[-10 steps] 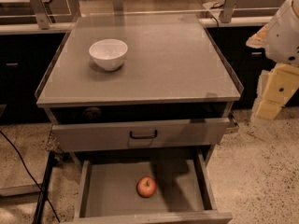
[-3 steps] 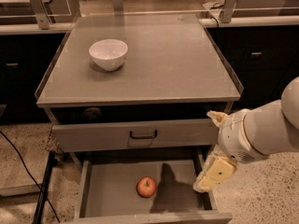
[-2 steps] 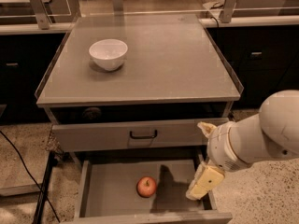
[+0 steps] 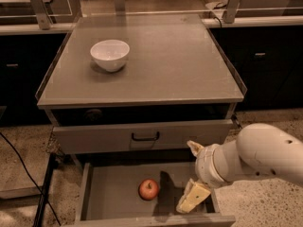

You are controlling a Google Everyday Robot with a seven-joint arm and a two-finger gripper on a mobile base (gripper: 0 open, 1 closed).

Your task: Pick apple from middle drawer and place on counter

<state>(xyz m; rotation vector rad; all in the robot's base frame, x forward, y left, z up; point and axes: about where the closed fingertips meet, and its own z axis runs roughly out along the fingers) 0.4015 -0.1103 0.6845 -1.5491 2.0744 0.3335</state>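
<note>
The small red apple [image 4: 148, 189] lies on the grey floor of the open middle drawer [image 4: 111, 197], near its centre. My gripper [image 4: 192, 173] is at the drawer's right end, to the right of the apple and apart from it. It is open and empty, with one pale yellow finger [image 4: 193, 197] low inside the drawer and the other up near the drawer front above. The grey counter [image 4: 161, 60] is the cabinet top above the drawers.
A white bowl [image 4: 110, 55] stands on the counter's left half. The drawer front [image 4: 142, 135] above, with a small black handle, is pulled out slightly and overhangs the middle drawer's back. A black cable [image 4: 23, 174] runs over the floor at left. Dark cabinets stand behind.
My arm has come in from the right and gone down and left, bringing the gripper into the right end of the open drawer, closer to the apple. The apple and bowl have not moved.
</note>
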